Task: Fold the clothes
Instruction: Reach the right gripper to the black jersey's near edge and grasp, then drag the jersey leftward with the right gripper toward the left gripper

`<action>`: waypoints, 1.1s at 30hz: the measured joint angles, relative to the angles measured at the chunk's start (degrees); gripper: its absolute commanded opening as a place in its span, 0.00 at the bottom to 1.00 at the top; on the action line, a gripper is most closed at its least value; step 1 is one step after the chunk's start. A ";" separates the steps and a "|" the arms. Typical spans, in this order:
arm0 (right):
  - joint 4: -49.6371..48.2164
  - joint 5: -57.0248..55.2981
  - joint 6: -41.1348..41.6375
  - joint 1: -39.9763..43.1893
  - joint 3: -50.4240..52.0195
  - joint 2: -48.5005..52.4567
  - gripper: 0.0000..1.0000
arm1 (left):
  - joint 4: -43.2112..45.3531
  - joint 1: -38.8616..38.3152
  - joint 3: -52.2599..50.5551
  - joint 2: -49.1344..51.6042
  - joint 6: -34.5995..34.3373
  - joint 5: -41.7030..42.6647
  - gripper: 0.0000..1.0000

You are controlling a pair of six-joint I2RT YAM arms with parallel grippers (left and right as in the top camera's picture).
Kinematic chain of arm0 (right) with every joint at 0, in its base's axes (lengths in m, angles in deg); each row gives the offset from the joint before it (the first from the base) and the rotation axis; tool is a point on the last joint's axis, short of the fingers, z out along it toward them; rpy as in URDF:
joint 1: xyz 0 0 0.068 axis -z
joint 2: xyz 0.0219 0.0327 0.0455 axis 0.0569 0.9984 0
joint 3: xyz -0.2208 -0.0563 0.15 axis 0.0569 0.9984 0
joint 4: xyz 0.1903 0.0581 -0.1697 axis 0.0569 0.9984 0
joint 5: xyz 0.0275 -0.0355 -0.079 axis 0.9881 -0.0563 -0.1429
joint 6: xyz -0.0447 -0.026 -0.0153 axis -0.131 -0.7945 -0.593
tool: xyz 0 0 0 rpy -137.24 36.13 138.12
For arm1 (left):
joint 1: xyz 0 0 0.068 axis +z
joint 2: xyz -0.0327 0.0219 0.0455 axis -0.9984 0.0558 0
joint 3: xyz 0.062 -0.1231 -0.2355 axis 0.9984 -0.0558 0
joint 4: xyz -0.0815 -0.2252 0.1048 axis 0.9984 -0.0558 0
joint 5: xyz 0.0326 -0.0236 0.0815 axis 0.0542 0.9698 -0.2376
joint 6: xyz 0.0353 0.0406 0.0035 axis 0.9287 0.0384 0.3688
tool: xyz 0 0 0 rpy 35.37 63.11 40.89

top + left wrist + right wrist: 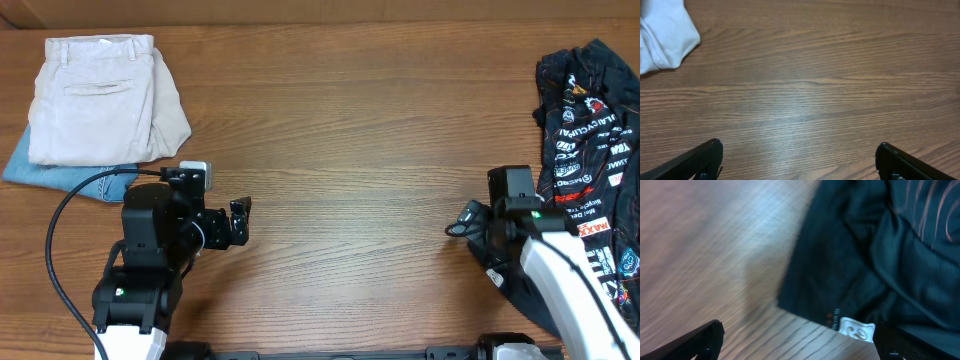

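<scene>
The right gripper [466,219] hangs with jaws spread wide and nothing between them, just at the near edge of the shirt [588,130]. Its wrist view shows a hem with a small white label [857,328] right ahead. The left gripper [238,222] is likewise spread and empty over bare table [350,150]. Folding looks not yet begun: the shirt lies bunched in a heap at the table's right edge, black with orange lines and sponsor logos, and wants spreading flat first. Folded trousers [95,95] on jeans [55,172] sit far left
</scene>
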State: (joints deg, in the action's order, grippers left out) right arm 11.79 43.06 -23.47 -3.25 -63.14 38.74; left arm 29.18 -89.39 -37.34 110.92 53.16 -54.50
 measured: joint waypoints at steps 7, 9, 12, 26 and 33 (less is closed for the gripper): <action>-0.04 -0.37 3.13 2.21 -0.07 11.08 0.42 | 0.00 0.00 0.00 1.22 0.00 0.37 1.00; -0.09 -0.35 3.17 2.21 -0.07 13.16 0.16 | 0.00 0.00 0.00 1.22 0.00 0.37 1.00; -0.31 0.28 3.65 2.23 -0.07 14.08 0.04 | 0.00 0.00 0.00 1.22 0.00 0.39 1.00; 0.87 13.97 -10.34 -4.57 -13.88 13.79 0.04 | 3.41 0.00 0.00 1.22 0.00 0.39 1.00; -11.96 20.74 -15.30 -23.32 -26.21 13.68 0.10 | 7.06 0.00 0.00 1.22 0.00 0.02 1.00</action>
State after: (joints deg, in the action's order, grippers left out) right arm -0.17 63.81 -38.77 -26.57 -89.35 52.42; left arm 36.24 -89.39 -37.34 112.15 53.16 -54.47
